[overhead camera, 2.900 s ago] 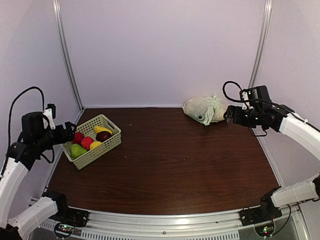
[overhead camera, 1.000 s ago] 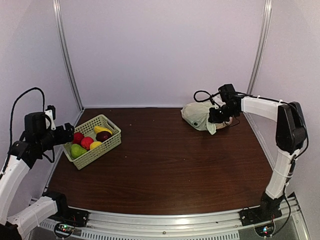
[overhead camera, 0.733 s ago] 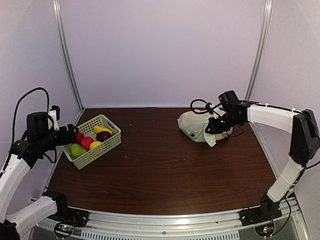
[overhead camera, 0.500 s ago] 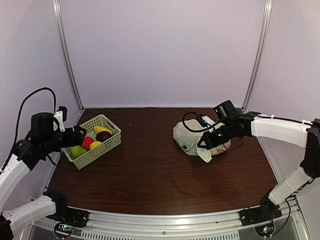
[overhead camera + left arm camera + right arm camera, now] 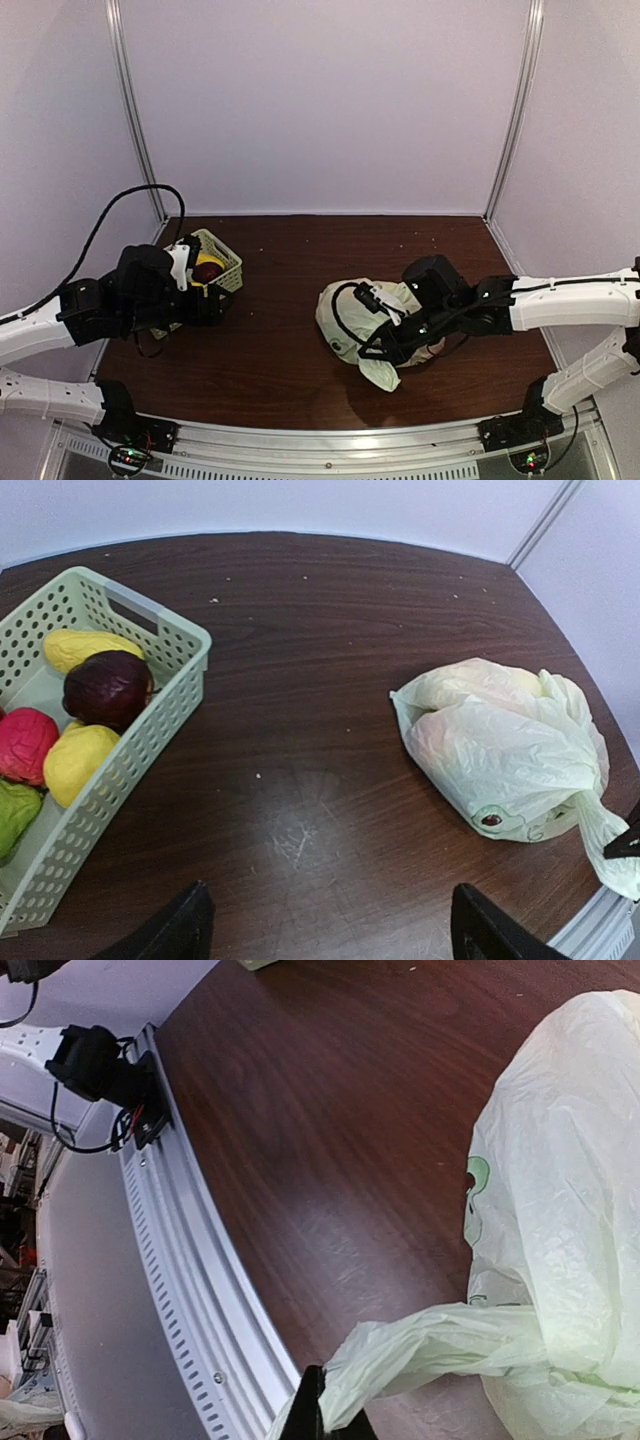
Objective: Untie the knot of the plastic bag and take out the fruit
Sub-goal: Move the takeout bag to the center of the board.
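Note:
The plastic bag [image 5: 352, 312] lies on the table right of centre, pale greenish-white and bulging. In the left wrist view the plastic bag [image 5: 500, 745] is ahead and to the right. My right gripper [image 5: 325, 1418] is shut on a stretched loop handle [image 5: 440, 1345] of the plastic bag [image 5: 565, 1190]; the right gripper [image 5: 385, 350] sits at the bag's near side. The knot [image 5: 548, 1372] seems to be where that handle bunches. The fruit is hidden inside the bag. My left gripper [image 5: 325, 935] hangs open over bare table, and the left gripper [image 5: 212, 305] is beside the basket.
A pale green slotted basket [image 5: 228, 265] at the left holds yellow, red, green and dark purple pieces; the basket's rim [image 5: 190, 665] is in the left wrist view. The metal front rail [image 5: 190, 1300] runs close below my right gripper. Purple walls enclose the table.
My right arm has dragged the bag by its handle from the back right corner to the front middle. My left arm has swung in from the left wall toward the centre, past the basket.

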### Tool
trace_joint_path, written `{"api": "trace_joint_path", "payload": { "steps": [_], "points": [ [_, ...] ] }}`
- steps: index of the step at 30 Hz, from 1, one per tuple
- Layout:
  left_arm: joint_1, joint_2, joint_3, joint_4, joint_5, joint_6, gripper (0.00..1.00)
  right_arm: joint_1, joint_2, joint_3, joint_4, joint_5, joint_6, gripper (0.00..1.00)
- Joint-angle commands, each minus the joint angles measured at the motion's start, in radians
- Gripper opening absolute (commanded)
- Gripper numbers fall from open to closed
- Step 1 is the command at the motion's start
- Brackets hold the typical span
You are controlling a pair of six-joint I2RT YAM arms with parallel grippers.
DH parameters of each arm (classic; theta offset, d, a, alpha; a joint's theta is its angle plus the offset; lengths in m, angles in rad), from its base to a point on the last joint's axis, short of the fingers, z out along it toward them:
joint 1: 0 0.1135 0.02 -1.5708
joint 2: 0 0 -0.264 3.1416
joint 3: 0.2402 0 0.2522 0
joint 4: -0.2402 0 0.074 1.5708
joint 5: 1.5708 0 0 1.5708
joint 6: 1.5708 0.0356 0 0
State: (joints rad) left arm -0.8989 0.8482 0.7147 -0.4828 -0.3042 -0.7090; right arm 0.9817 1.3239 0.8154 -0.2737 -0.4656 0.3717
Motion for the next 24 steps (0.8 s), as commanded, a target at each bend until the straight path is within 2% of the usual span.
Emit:
{"api": "trace_joint_path", "payload": {
  "steps": [1, 5, 6, 8, 9, 10, 12, 14, 16, 19, 22, 24],
  "points": [
    [-0.112, 0.073, 0.032, 0.139, -0.109, -0.081, 0.83, 0.122, -0.008, -0.013, 0.108, 0.014, 0.076, 0.00],
    [-0.160, 0.154, 0.037, 0.215, -0.089, -0.101, 0.83, 0.160, -0.018, -0.012, 0.106, 0.057, 0.086, 0.00],
    [-0.173, 0.168, 0.045, 0.223, -0.090, -0.101, 0.83, 0.160, -0.028, -0.010, 0.102, 0.066, 0.088, 0.05],
    [-0.201, 0.189, 0.062, 0.225, -0.099, -0.101, 0.83, 0.161, -0.066, 0.001, 0.082, 0.090, 0.088, 0.26],
    [-0.211, 0.195, 0.071, 0.225, -0.102, -0.102, 0.83, 0.161, -0.093, 0.009, 0.065, 0.112, 0.086, 0.41],
    [-0.223, 0.200, 0.076, 0.229, -0.104, -0.101, 0.83, 0.161, -0.121, 0.019, 0.042, 0.141, 0.085, 0.53],
    [-0.248, 0.205, 0.083, 0.249, -0.106, -0.088, 0.84, 0.160, -0.177, 0.049, -0.031, 0.234, 0.089, 0.70],
    [-0.274, 0.215, 0.085, 0.272, -0.108, -0.075, 0.84, 0.155, -0.233, 0.086, -0.136, 0.394, 0.105, 0.82],
    [-0.299, 0.236, 0.092, 0.300, -0.100, -0.056, 0.85, 0.138, -0.275, 0.115, -0.261, 0.519, 0.145, 0.89],
    [-0.330, 0.303, 0.121, 0.329, -0.087, -0.040, 0.89, 0.096, -0.329, 0.109, -0.395, 0.649, 0.222, 0.92],
    [-0.351, 0.373, 0.167, 0.353, -0.057, -0.020, 0.89, 0.044, -0.389, 0.039, -0.455, 0.692, 0.286, 0.93],
    [-0.359, 0.415, 0.192, 0.379, -0.030, -0.009, 0.89, 0.004, -0.429, -0.026, -0.445, 0.665, 0.314, 0.93]
  ]
}}
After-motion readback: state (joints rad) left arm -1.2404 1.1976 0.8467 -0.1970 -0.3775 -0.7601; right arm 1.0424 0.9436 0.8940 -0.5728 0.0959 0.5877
